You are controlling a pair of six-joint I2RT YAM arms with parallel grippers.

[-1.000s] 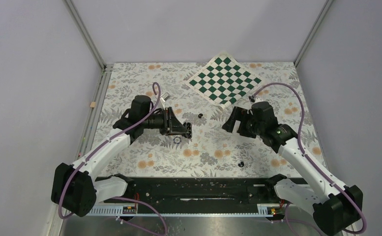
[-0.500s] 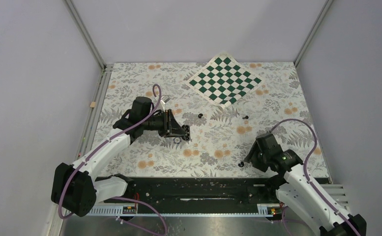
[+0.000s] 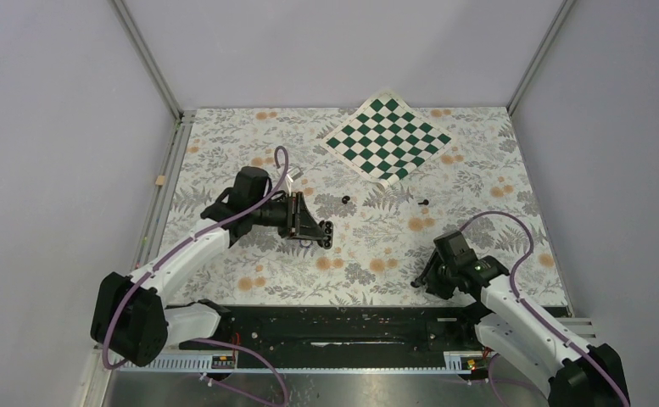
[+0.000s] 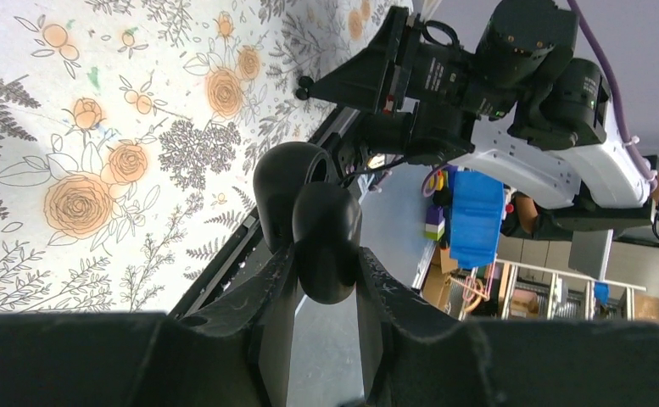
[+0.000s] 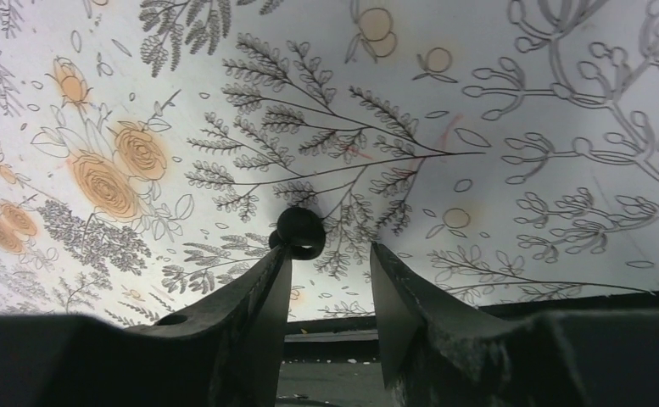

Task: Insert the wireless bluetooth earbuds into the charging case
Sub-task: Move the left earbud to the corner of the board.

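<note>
Gripped the small black rounded pebble-like charging case (image 4: 296, 182) tightly in the left gripper (image 4: 326, 259), lid hinged open, left of the floral tabletop's (image 3: 495, 170) centre, probably to present its wells sideways. Hung the right gripper (image 5: 327, 253) by the near edge, right of middle, jaws parted and clamping nothing, with one tiny glossy black earbud (image 5: 299, 232) lying on the tabletop just at one fingertip, seemingly lined up for a pinch.

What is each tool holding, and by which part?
Left tool clamps the open charging case by the sides of one half. Right tool holds nothing; an earbud lies at one fingertip.
</note>
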